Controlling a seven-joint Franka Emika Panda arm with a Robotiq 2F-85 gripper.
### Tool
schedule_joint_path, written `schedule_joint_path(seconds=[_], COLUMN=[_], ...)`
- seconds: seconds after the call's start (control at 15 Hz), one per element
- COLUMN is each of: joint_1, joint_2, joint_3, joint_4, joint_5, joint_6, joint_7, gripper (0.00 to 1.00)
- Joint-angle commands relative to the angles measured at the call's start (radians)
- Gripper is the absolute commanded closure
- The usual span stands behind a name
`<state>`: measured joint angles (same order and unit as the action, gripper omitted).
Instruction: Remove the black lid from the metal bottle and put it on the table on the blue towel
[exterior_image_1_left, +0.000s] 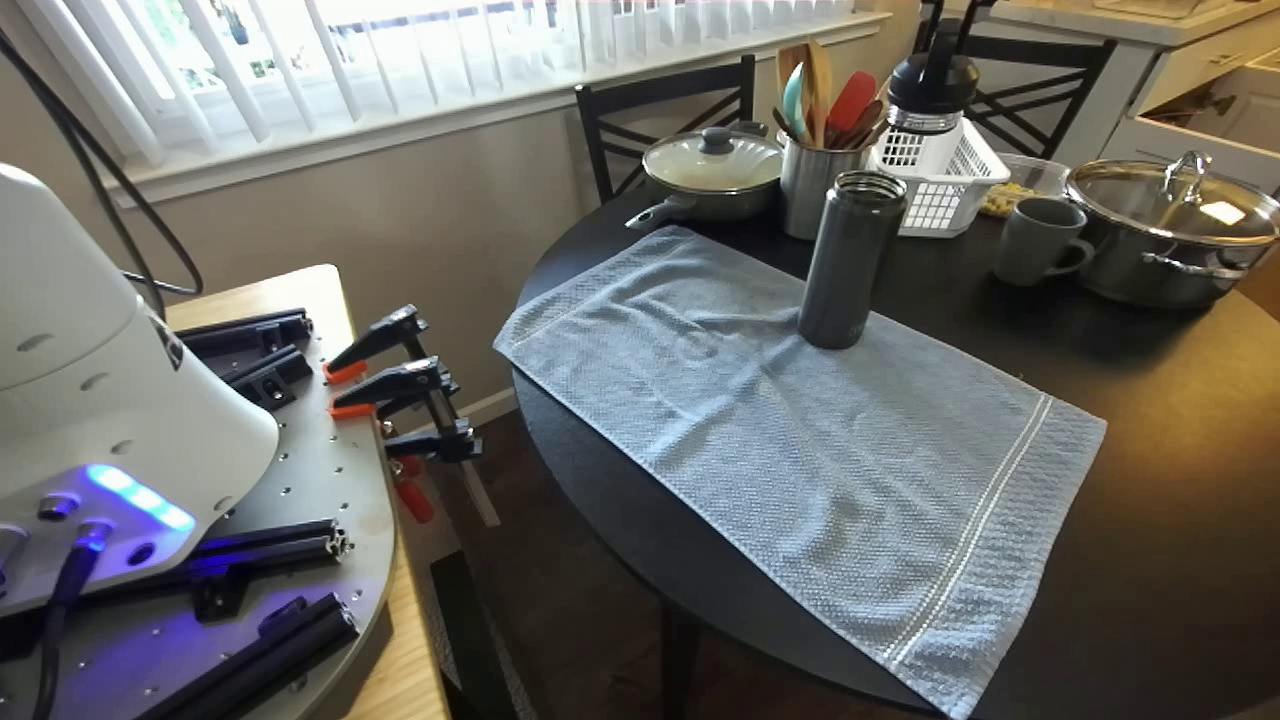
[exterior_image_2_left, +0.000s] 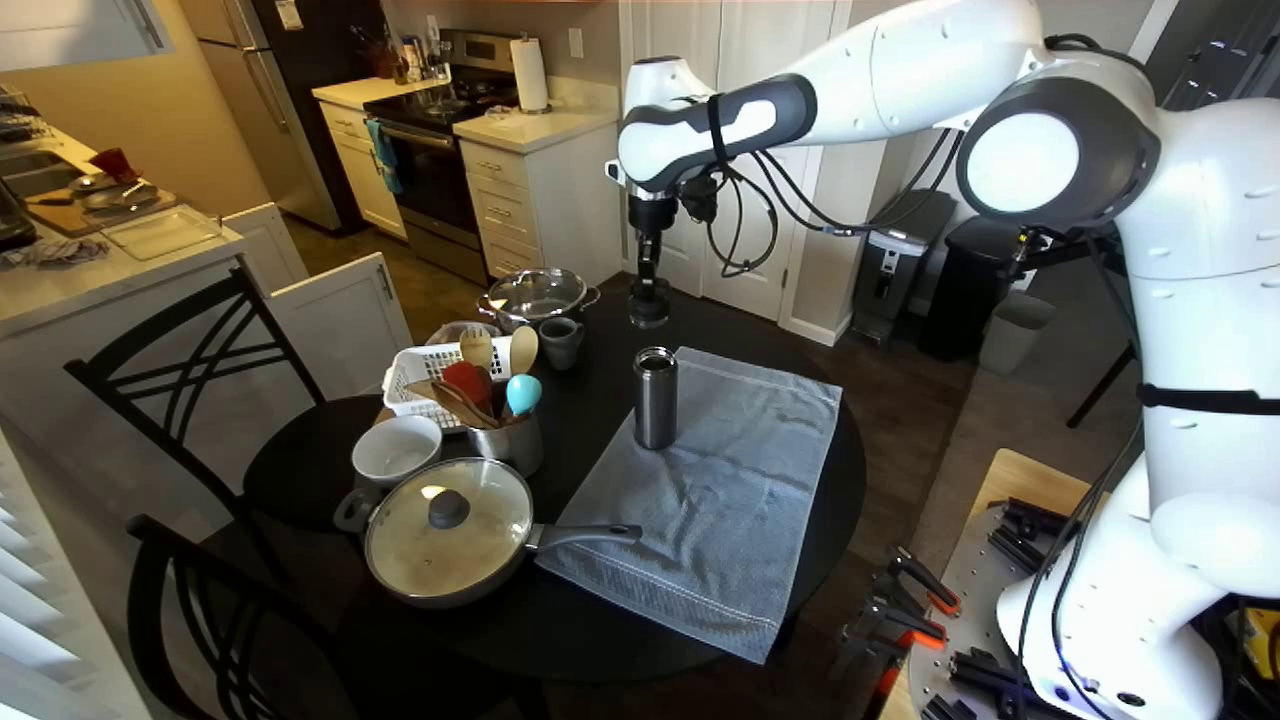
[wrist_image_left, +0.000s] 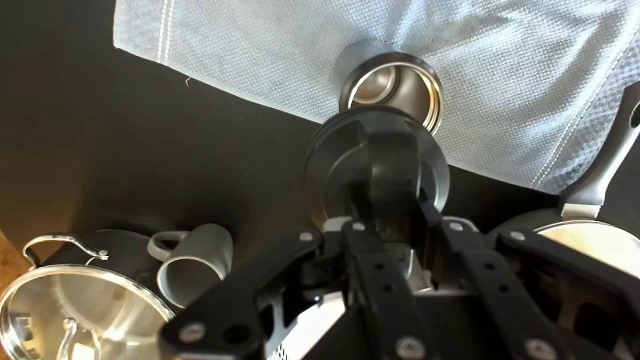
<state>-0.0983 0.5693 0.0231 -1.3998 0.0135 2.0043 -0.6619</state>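
My gripper (exterior_image_2_left: 648, 268) is shut on the black lid (exterior_image_2_left: 649, 305), and in the wrist view it (wrist_image_left: 392, 205) pinches the raised handle of the lid (wrist_image_left: 377, 150). In an exterior view the gripper (exterior_image_1_left: 942, 40) holds the lid (exterior_image_1_left: 932, 85) in the air, apart from the bottle. The metal bottle (exterior_image_1_left: 850, 265) stands upright and open-mouthed on the blue towel (exterior_image_1_left: 720, 430), near its edge. The wrist view shows the bottle's open rim (wrist_image_left: 395, 60), partly hidden by the lid. The towel lies spread on the dark table (exterior_image_1_left: 1180, 480).
A lidded pan (exterior_image_2_left: 450, 530), its handle over a towel edge, a utensil holder (exterior_image_2_left: 515, 445) and a white basket (exterior_image_1_left: 935, 205) stand by the bottle. A grey mug (exterior_image_1_left: 1040, 245) and a steel pot (exterior_image_1_left: 1160, 255) stand farther along. A white bowl (exterior_image_2_left: 395, 450) is near the pan.
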Motion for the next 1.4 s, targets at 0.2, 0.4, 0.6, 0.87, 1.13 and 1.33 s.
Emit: schedule_joint_path(seconds=[0.2, 0.4, 0.6, 0.87, 1.13, 1.33], joint_1=[-0.041, -0.071, -0.087, -0.079, -0.057, -0.03], joint_2=[-0.094, -0.211, -0.328, -0.454, -0.51, -0.52], joint_3=[0.011, 0.004, -0.017, -0.046, -0.046, -0.042], joint_4=[-0.045, -0.169, -0.303, -0.5, -0.701, -0.839], joint_5=[-0.005, 0.011, 0.011, 0.019, 0.073, 0.084], joint_6=[-0.062, -0.025, -0.006, 0.063, 0.131, 0.257], joint_7=[-0.049, -0.087, -0.095, -0.073, -0.087, -0.095], gripper=[0.91, 0.91, 0.91, 0.91, 0.91, 0.91])
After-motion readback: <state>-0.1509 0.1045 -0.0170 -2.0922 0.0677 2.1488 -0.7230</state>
